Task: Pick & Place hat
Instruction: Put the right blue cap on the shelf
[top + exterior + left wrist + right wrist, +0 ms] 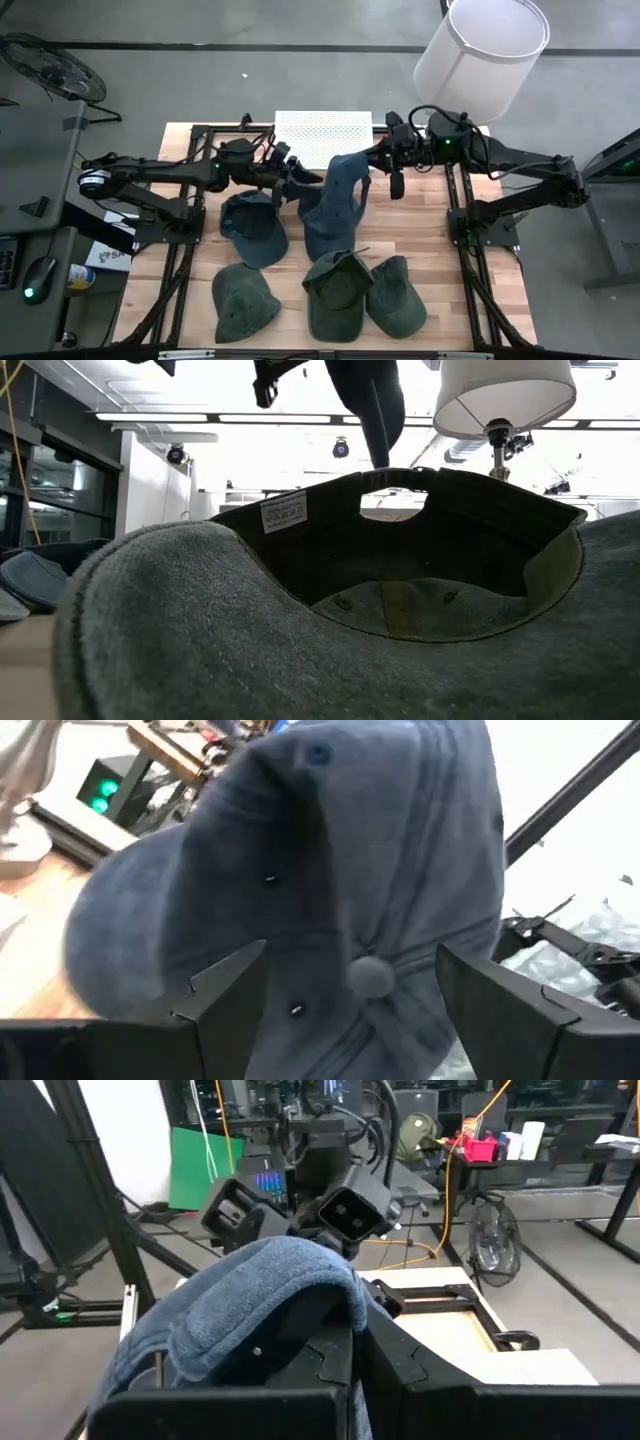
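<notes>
A: Where's the blue cap (340, 205)?

B: Mid-table in the high view, hanging off the right gripper (372, 158), which is pinched on the cap's top edge. Right wrist view shows fabric (262, 1295) draped over the closed fingers. Lower end looks like it hangs well above the table (420, 225), hard to be sure from above.

A: Left gripper (296, 182)?

B: Just beside the cap, fingers spread wide. Left wrist view has the crown (330, 890) between them, top button in the middle, not clamped.

A: How will it handle?

B: My read: light, soft, floppy. Crown folds under its own weight, so a one-point hold lets it swing and sag. Brim is the only stiff part. Cloth isn't slippery, not fragile.

A: Best hold?

B: Brim edge or the rear band. Thin crown fabric could slip out of a shallow pinch.

A: Rest of the table?

B: Another blue cap (253, 228) to the left, three green caps (338, 290) along the near edge, white tray (322, 135) at the back.
</notes>
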You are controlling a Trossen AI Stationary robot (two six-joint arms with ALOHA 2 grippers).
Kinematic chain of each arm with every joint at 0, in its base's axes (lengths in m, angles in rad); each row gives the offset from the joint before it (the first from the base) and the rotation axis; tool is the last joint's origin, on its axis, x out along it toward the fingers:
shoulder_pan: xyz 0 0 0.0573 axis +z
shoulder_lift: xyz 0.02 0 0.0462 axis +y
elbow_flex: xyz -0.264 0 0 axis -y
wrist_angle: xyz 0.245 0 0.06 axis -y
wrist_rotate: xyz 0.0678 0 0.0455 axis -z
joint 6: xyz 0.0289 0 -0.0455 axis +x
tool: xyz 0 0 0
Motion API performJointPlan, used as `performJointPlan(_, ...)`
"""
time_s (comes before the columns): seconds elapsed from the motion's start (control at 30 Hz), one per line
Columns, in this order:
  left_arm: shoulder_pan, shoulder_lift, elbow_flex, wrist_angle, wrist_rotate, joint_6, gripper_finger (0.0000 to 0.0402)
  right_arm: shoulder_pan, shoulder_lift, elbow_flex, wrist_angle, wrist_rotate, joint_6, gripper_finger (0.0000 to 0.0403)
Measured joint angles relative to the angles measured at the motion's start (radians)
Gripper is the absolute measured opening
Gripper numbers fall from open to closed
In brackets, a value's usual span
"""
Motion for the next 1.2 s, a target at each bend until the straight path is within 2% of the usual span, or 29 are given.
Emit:
performJointPlan(0.17,0.000,0.020,0.002,0.079,0.001,-0.008,0.0283,-0.008,0.000,0.000,-0.007,-0.002,-0.024,0.0000)
performJointPlan(0.47,-0.013,0.035,-0.001,0.059,0.011,-0.019,0.0283,-0.022,0.000,0.000,0.002,-0.012,-0.051,0.0000)
performJointPlan(0.67,-0.032,0.045,-0.002,0.059,-0.056,-0.002,0.0283,-0.027,0.003,0.000,0.007,-0.014,-0.061,0.0000)
performJointPlan(1.2,-0.040,0.053,0.007,0.065,-0.061,-0.007,0.0282,-0.027,0.027,0.000,0.066,-0.025,-0.081,0.0000)
